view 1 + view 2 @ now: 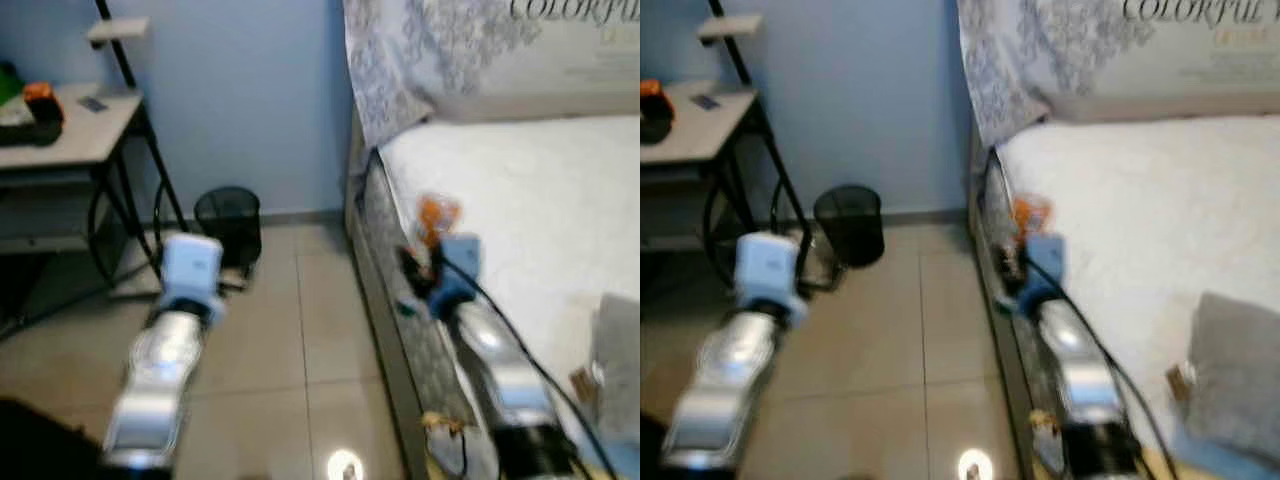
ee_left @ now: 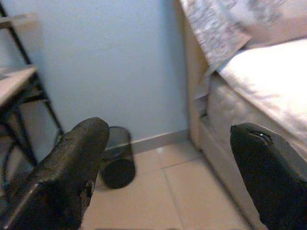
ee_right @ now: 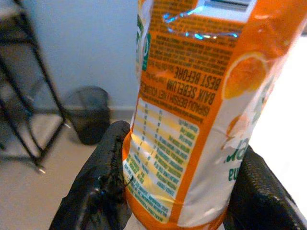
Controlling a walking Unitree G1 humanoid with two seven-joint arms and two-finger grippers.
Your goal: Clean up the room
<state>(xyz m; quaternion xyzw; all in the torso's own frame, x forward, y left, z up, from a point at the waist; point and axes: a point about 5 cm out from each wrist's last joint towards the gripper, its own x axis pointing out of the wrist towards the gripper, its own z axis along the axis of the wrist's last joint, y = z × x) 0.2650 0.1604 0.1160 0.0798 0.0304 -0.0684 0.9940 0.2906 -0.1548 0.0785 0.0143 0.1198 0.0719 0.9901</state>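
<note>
Right gripper (image 3: 177, 187) clamps orange bottle (image 3: 192, 110), long axis across fingers.

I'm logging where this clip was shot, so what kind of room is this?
Most likely a bedroom: a bed with a white mattress, a desk against the blue wall, and a black wastebasket on the tiled floor.

Bottle (image 3: 192, 120): orange and white, green print, between the right hand's (image 3: 177, 191) black fingers.
Bin (image 1: 228, 222): black mesh, left of the bed.
Bed (image 1: 520, 200): white.
Wall (image 1: 240, 90): pale blue.
Floor (image 1: 290, 340): beige tiles.
Desk (image 1: 85, 130): pale top, black frame.
</note>
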